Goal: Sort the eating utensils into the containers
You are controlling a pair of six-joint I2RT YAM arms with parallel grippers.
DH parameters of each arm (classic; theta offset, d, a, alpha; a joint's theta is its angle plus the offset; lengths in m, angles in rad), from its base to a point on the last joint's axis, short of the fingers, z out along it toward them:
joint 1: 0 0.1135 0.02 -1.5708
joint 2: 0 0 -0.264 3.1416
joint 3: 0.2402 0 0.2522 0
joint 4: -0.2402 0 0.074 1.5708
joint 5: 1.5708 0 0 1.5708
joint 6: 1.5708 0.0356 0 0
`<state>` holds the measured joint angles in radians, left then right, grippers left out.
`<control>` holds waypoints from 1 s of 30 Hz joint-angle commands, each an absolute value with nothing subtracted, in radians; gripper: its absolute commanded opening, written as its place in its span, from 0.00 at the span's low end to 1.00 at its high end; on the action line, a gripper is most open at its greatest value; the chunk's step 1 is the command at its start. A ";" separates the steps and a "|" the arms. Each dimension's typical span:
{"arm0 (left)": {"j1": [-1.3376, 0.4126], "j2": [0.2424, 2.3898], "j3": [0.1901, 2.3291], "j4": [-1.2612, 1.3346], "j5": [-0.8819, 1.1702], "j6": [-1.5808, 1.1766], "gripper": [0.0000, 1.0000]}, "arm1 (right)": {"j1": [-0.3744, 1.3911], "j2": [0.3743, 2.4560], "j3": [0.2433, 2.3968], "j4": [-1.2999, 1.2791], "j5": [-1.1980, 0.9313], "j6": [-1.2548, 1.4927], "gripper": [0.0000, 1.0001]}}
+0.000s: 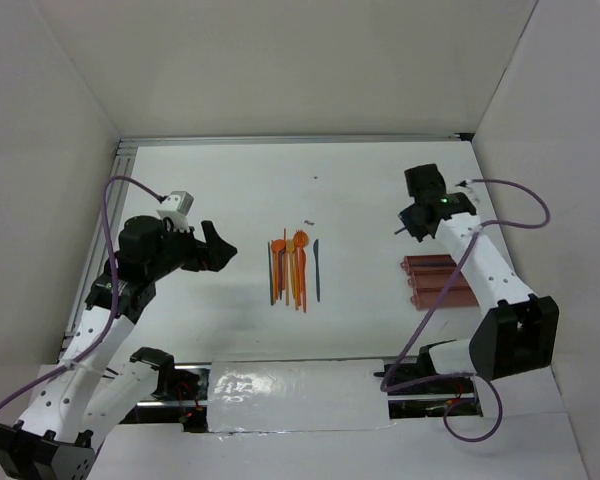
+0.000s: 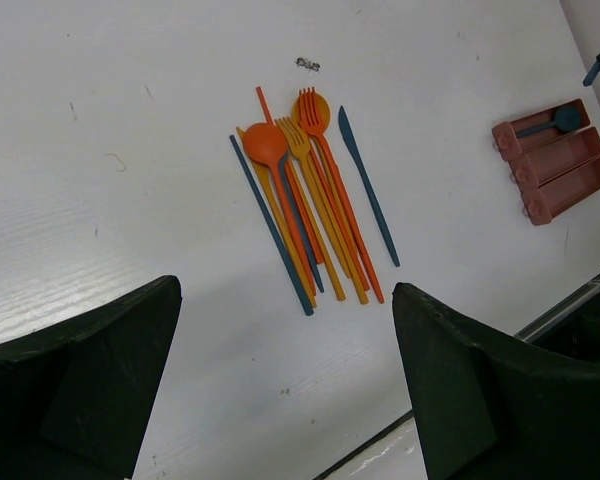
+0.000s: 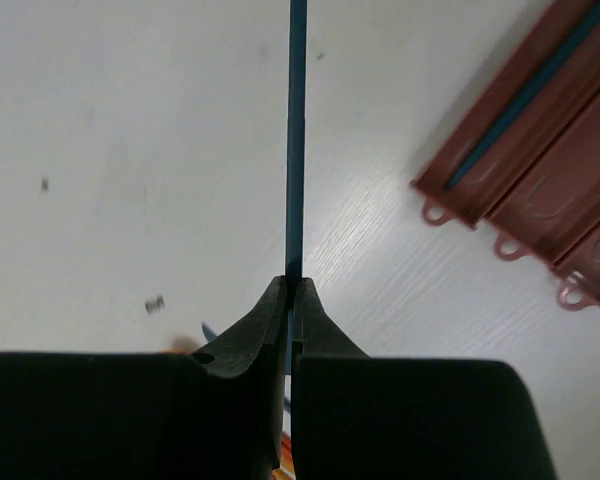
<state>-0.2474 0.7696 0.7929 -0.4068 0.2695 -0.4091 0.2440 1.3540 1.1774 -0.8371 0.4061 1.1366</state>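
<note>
Plain white walls [image 1: 280,60] enclose a white tabletop [image 1: 360,190]. Over it, the right gripper [image 3: 293,285] is clenched on a thin blue plastic stick [image 3: 297,130], which juts straight out from its tips, near the reddish-brown troughed tray [image 3: 570,190]. A bundle of orange and blue utensils [image 2: 310,200] lies mid-table. The left gripper [image 1: 220,247] hangs open beside it.

The utensils [image 1: 293,270] are lying bunched at the middle of the table [image 1: 230,180], a knife [image 1: 316,270] just right of them. The tray [image 1: 435,282] is sitting well to their right, with one utensil [image 2: 540,124] lying in its far trough. The right gripper [image 3: 293,285] is holding a stick [image 3: 296,130] near the tray's left end.
</note>
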 commanded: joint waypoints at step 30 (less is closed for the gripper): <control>-0.244 0.897 0.893 -0.290 0.249 -0.321 1.00 | -0.066 1.411 0.896 -0.679 0.416 1.331 0.00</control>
<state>-0.2470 0.8959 0.8448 -0.3286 0.2550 -0.3611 -0.0734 1.4036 0.8871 -0.7074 0.3603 1.2839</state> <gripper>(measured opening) 0.997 0.037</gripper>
